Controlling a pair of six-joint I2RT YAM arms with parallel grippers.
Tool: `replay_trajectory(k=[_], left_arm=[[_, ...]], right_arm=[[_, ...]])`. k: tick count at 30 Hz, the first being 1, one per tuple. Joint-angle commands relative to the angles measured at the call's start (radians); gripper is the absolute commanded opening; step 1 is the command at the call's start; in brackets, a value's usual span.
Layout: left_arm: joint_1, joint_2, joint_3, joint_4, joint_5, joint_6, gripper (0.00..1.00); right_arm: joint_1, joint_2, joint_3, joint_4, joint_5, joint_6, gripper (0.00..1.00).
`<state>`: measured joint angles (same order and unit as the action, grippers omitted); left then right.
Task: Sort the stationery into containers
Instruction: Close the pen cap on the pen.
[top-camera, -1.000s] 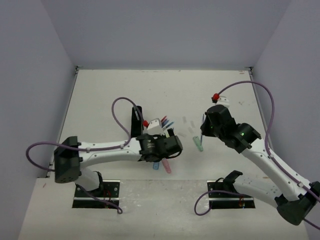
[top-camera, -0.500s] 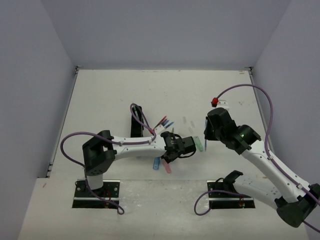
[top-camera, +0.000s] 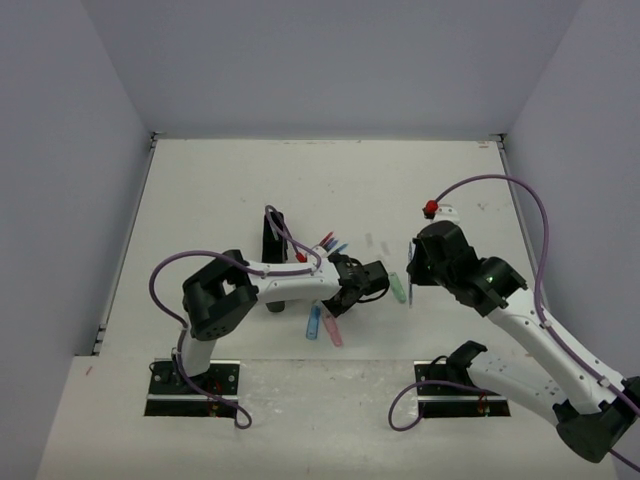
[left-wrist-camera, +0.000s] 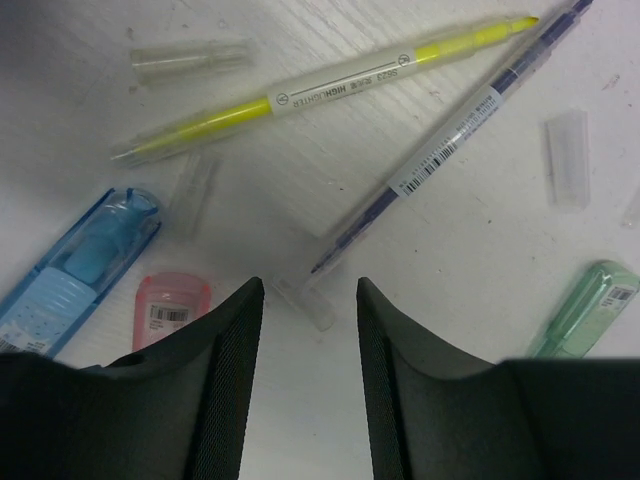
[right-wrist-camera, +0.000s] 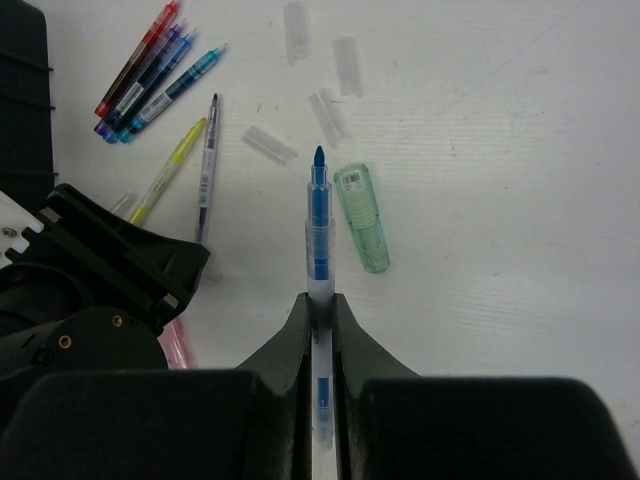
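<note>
Purple pen (left-wrist-camera: 440, 150) tip sits just ahead of the left gripper (left-wrist-camera: 308, 288), jaws apart, empty; slide forward, squeeze softly. The right gripper (right-wrist-camera: 320, 300) pinches a blue pen (right-wrist-camera: 318, 215).

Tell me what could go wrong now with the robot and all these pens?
1. The right jaws pinch the thin blue pen, its bare tip poking out; it might tilt, slip, or scribble on the table.
2. The left jaws straddle a clear cap right by the purple pen; closing could pop the cap away or shove the pen.
3. Both arms work close together near the green piece, so they might bump.
</note>
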<state>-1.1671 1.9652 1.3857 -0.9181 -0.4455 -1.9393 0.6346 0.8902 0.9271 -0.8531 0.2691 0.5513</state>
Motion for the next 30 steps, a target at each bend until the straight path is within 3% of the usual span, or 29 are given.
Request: replay_trajectory(k=[1, 12, 18, 26, 30], left_arm=[[-0.001, 0.020, 0.035, 0.006, 0.008, 0.008, 0.40], [-0.007, 0.073, 0.067, -0.045, 0.060, 0.001, 0.36], [-0.010, 0.078, 0.057, -0.053, 0.073, 0.010, 0.26], [-0.019, 0.069, 0.006, -0.017, 0.104, 0.041, 0.05], [-0.022, 0.038, -0.022, -0.005, 0.108, 0.060, 0.00]], right_arm=[[-0.003, -0.006, -0.007, 0.030, -0.005, -0.017, 0.00], [-0.003, -0.016, -0.011, 0.035, -0.008, -0.019, 0.00], [-0.003, -0.028, -0.003, 0.036, -0.011, -0.021, 0.00], [-0.003, -0.036, 0.004, 0.036, -0.020, -0.015, 0.00], [-0.003, -0.039, 0.009, 0.036, -0.033, -0.015, 0.00]])
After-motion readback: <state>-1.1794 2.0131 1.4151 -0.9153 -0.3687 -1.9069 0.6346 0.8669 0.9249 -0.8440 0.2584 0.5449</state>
